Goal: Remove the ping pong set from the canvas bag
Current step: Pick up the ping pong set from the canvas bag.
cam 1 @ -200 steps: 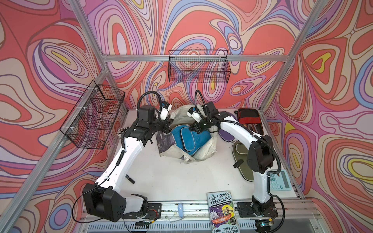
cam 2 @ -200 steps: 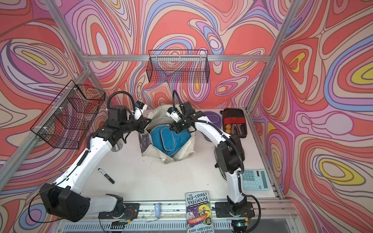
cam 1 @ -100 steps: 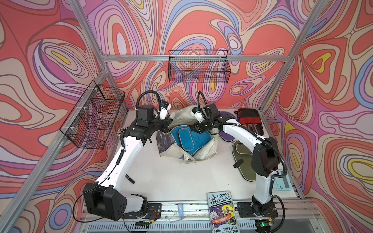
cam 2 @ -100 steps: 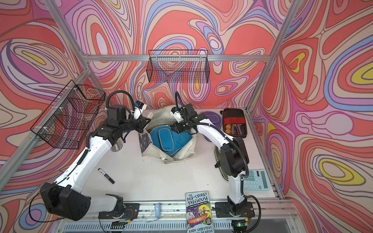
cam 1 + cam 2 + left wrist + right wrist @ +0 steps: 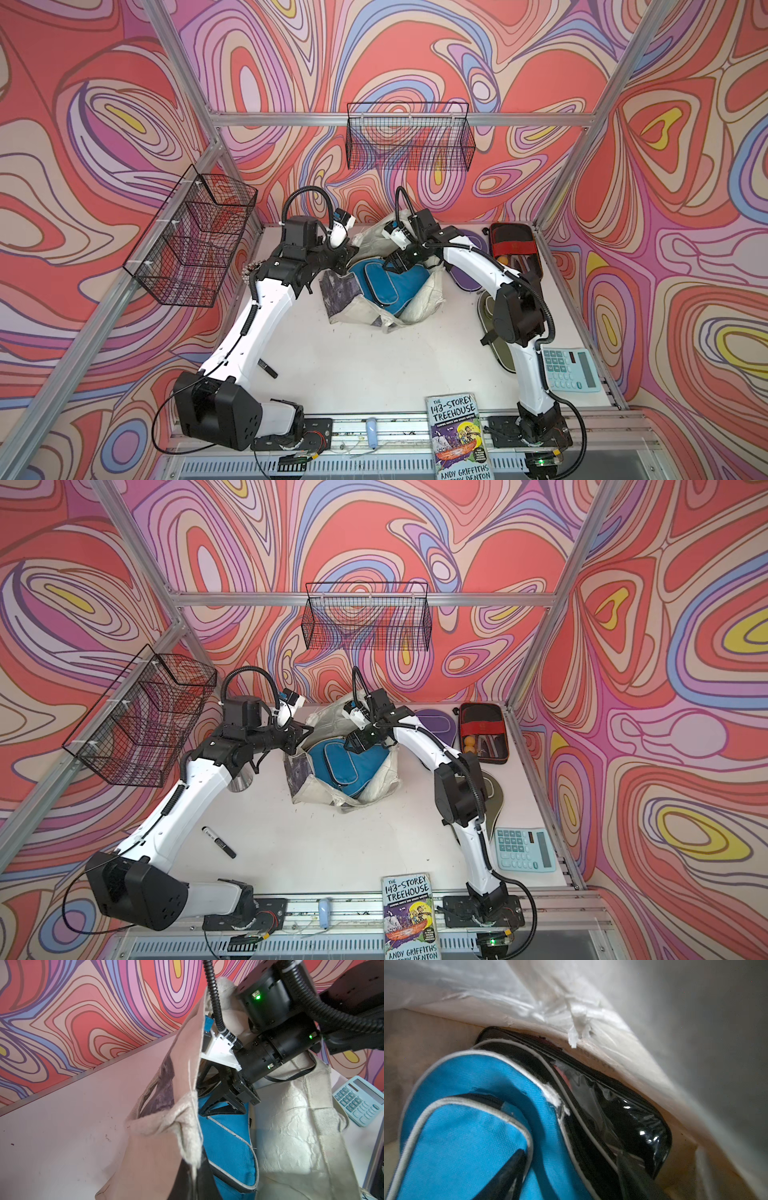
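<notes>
The cream canvas bag (image 5: 424, 309) (image 5: 309, 798) lies at the table's back middle with its mouth held up. My left gripper (image 5: 347, 255) (image 5: 195, 1180) is shut on the bag's rim (image 5: 187, 1147). A blue paddle cover (image 5: 386, 286) (image 5: 340, 766) (image 5: 467, 1136) sits inside the bag. A glossy black case (image 5: 612, 1115) is wedged behind it. My right gripper (image 5: 392, 264) (image 5: 353, 744) (image 5: 569, 1178) is open inside the mouth, low over the blue cover. Outside the bag lie a purple cover (image 5: 467, 276), an olive cover (image 5: 494, 796) and a black-edged case (image 5: 513, 245) with red paddles.
A pale blue calculator (image 5: 571, 370) lies at the right edge and a paperback book (image 5: 457, 436) at the front. A black marker (image 5: 218, 841) lies left of centre. Black wire baskets hang on the left wall (image 5: 195, 237) and on the back wall (image 5: 409, 137).
My right gripper has gone from shut to open and edged a little further into the bag's mouth. The left gripper still holds the rim in the same place.
</notes>
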`<action>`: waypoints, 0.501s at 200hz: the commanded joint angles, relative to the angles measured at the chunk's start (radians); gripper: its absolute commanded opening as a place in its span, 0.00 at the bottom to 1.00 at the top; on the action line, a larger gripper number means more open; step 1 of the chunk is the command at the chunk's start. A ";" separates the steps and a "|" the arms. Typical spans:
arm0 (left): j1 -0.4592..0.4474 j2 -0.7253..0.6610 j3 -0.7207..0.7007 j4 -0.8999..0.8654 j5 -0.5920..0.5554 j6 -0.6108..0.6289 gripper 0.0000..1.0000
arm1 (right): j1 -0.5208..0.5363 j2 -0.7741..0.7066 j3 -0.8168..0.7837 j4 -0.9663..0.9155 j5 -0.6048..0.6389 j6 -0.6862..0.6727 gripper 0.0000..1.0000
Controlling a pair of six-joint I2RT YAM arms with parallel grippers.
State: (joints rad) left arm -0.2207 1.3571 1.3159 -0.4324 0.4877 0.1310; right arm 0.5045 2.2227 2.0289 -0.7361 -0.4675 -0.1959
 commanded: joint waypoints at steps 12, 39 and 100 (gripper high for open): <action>0.003 -0.007 0.032 0.025 0.122 0.028 0.00 | -0.017 0.071 0.016 -0.052 -0.027 -0.078 0.80; 0.003 -0.003 0.032 0.039 0.163 0.028 0.00 | -0.018 0.117 0.025 -0.056 -0.087 -0.088 0.82; 0.003 0.000 0.034 0.034 0.176 0.038 0.00 | -0.017 0.129 -0.004 -0.076 -0.153 -0.086 0.26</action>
State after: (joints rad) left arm -0.2150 1.3766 1.3159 -0.4374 0.5686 0.1314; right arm 0.4938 2.2875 2.0655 -0.7372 -0.6140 -0.2531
